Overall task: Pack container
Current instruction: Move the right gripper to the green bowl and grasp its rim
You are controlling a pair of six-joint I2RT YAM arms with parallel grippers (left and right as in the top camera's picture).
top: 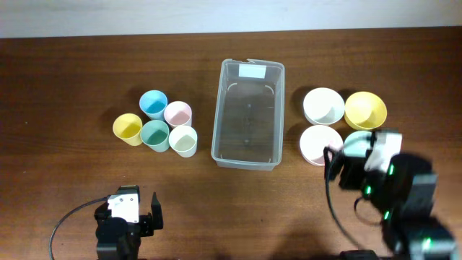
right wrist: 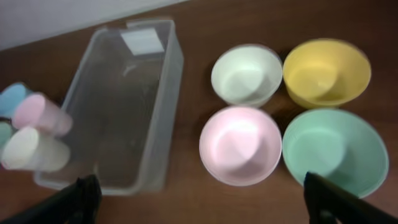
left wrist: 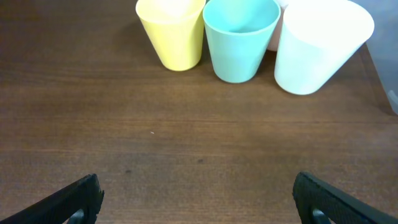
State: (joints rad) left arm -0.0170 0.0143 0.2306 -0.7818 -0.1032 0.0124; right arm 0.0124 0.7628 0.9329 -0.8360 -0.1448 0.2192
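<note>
the left fingers (left wrist: 78,200) stand spread wide, gripping nothing, with only bare brown counter (left wrist: 186,124) between the two tips. ahead of them, well beyond the tips, a row of cups stands upright. a yellow cup (left wrist: 173,31) is ahead on the left tip's side, and a teal cup (left wrist: 239,37) is ahead of the middle of the gap, close beside the yellow one. a cream-white cup (left wrist: 317,43) is ahead on the right tip's side. a sliver of a pink cup (left wrist: 277,31) shows behind, between the teal and the cream-white. seen from overhead, a blue cup (top: 153,104) is the one farthest from these fingers, at the back of the cluster.

the right fingers (right wrist: 78,199) are likewise wide apart and hold nothing. the container (right wrist: 118,112) lies on the counter ahead of them and to their left. its long side runs away from the fingers, its near end is just beyond the left tip, and its white label (right wrist: 142,42) is at the far end. neither pair of fingers touches it.

right of the container, four bowls sit two by two. a pink bowl (right wrist: 239,144) is ahead of the gap, and a teal bowl (right wrist: 333,152) is just ahead of the right tip. beyond the pink one is a pale whitish bowl (right wrist: 245,73), and beyond the teal one a yellow bowl (right wrist: 326,71). the cups stand on the container's far left side.
</note>
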